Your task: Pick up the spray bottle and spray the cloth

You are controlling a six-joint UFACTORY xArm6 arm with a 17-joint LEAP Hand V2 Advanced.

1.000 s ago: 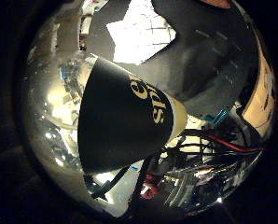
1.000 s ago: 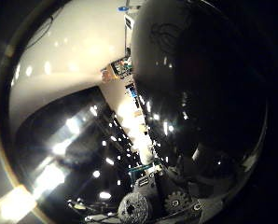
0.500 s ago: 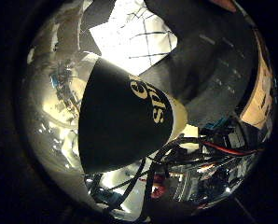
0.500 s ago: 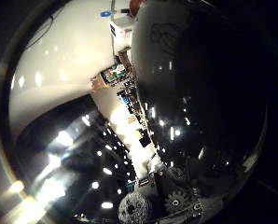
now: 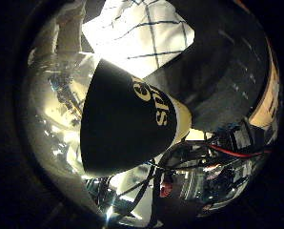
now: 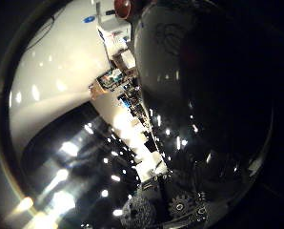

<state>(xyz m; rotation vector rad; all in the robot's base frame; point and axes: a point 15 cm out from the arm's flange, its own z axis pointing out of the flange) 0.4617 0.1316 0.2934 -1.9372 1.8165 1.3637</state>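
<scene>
A dark surface [image 5: 228, 67] spreads below me, and beyond it a large lit room with pale floor and ceiling lights.

Taking my little-finger-side view from left to right: first the bright, blurred room, then the spray bottle [image 5: 127, 124], a black body with yellow lettering, filling the middle and so very close against my palm. Its long axis runs from about nine o'clock, where the broad dark end looms nearest, toward three o'clock, where it narrows to a pale cream band. Past its top edge, at about twelve o'clock, lies the cloth [image 5: 147, 36], white with thin dark grid lines, flat on the surface and apart from the bottle. That is the relation my spray turns on, I judge: the cloth lies beyond the bottle.

In my thumb-side view, the room sits left; a dark glossy curved mass, probably the same bottle, fills the right.

My hand [image 6: 180, 210] shows only as geared parts at the edge. I cannot tell how my fingers are set. The nozzle and trigger are hidden, so I cannot tell where the spray points.
</scene>
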